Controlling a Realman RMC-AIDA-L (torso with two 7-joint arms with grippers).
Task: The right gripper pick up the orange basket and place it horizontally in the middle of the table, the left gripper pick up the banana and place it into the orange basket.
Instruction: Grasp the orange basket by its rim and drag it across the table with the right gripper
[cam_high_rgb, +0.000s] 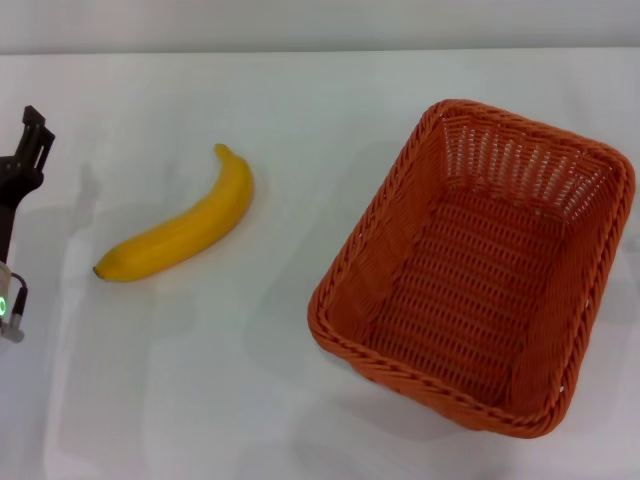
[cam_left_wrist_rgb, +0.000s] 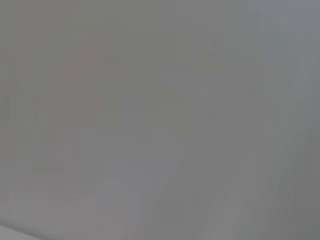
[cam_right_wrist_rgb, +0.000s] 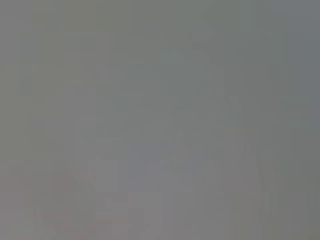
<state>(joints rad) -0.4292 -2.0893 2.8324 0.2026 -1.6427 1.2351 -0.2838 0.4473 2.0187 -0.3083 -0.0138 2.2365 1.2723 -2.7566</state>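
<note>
The orange basket (cam_high_rgb: 478, 270) stands upright and empty on the right half of the white table (cam_high_rgb: 200, 390), its long side running diagonally from near left to far right. The yellow banana (cam_high_rgb: 185, 232) lies on the table left of the basket, its dark tip toward the near left. My left gripper (cam_high_rgb: 30, 135) is at the far left edge of the head view, left of the banana and apart from it, with a green light on its grey base. The right gripper is out of view. Both wrist views show only a plain grey surface.
The table's far edge runs across the top of the head view. Bare tabletop lies between the banana and the basket and along the near side.
</note>
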